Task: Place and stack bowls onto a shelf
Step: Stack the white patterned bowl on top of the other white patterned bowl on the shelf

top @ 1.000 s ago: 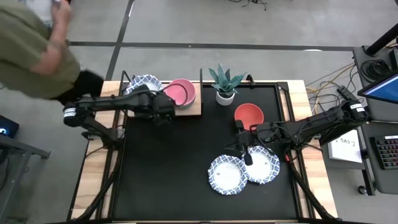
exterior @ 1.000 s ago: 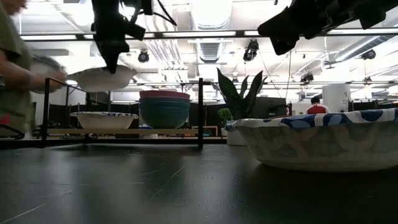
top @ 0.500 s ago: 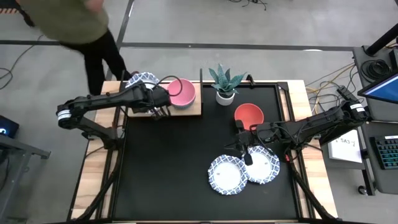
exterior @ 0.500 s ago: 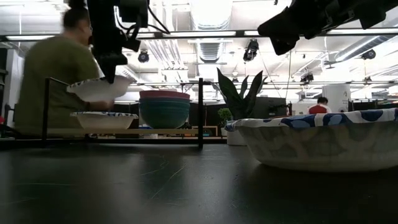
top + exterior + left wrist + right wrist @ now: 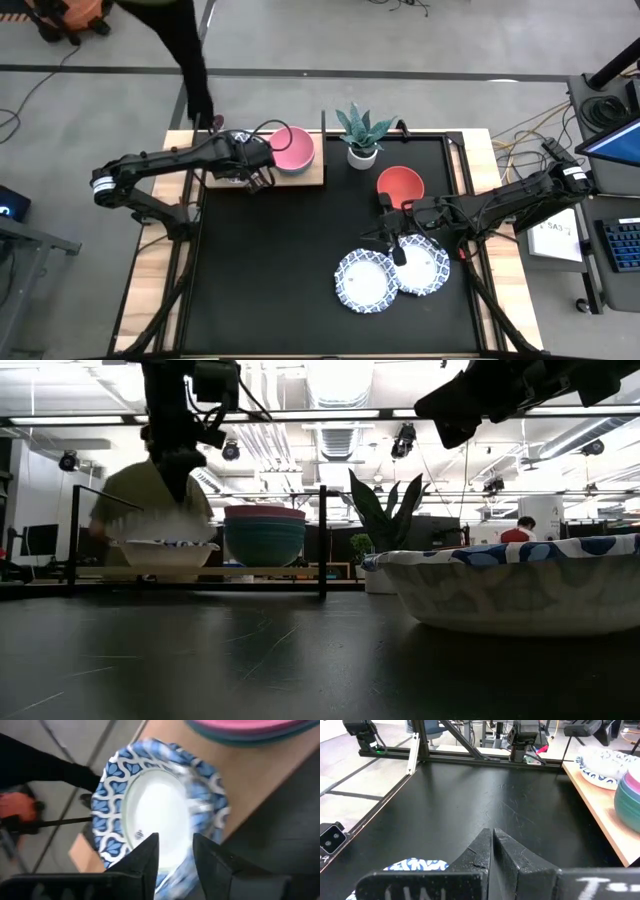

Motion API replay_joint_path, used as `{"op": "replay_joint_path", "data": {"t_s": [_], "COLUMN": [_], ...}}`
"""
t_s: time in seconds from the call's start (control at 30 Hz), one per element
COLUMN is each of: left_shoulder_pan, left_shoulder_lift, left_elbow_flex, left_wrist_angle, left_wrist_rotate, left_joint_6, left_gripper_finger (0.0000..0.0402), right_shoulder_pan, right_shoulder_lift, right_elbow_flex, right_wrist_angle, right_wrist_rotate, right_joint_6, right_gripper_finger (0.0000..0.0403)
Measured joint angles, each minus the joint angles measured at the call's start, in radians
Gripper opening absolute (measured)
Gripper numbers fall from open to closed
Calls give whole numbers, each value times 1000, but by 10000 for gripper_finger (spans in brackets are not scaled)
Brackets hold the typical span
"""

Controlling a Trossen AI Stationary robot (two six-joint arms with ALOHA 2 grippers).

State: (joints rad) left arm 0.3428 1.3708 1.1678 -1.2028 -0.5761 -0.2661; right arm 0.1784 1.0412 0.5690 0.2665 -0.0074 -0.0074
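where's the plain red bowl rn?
High view: the plain red round bowl sits on the black tabletop, right of the potted green plant and just behind the right claw.

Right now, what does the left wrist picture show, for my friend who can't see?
A white bowl with a blue-and-white patterned rim sits on the light-wood shelf, blurred, just past the left claw, whose fingers stand apart. A pink and teal bowl stack is beside it.

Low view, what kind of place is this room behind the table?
Probably a robotics lab or workshop: ceiling light strips and exposed ducts run overhead, a person sits in the far background, and cables lie beside the table.
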Motion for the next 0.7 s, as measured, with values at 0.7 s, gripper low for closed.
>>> {"op": "replay_joint_path", "data": {"t_s": [0.7], "left_shoulder_pan": [-361], "left_shoulder_lift": [-161], "left_elbow_flex": [34], "left_wrist_angle": [166], "left_wrist_rotate": [110], "left_joint_6": [-127], "left_gripper_finger": [138], "right_shoulder_pan": [0], "right_shoulder_lift": [0], "right_elbow_flex": [0], "right_wrist_angle": [-1], "right_wrist_rotate": [0], "right_joint_6": [15], "right_gripper_finger": [9]}}
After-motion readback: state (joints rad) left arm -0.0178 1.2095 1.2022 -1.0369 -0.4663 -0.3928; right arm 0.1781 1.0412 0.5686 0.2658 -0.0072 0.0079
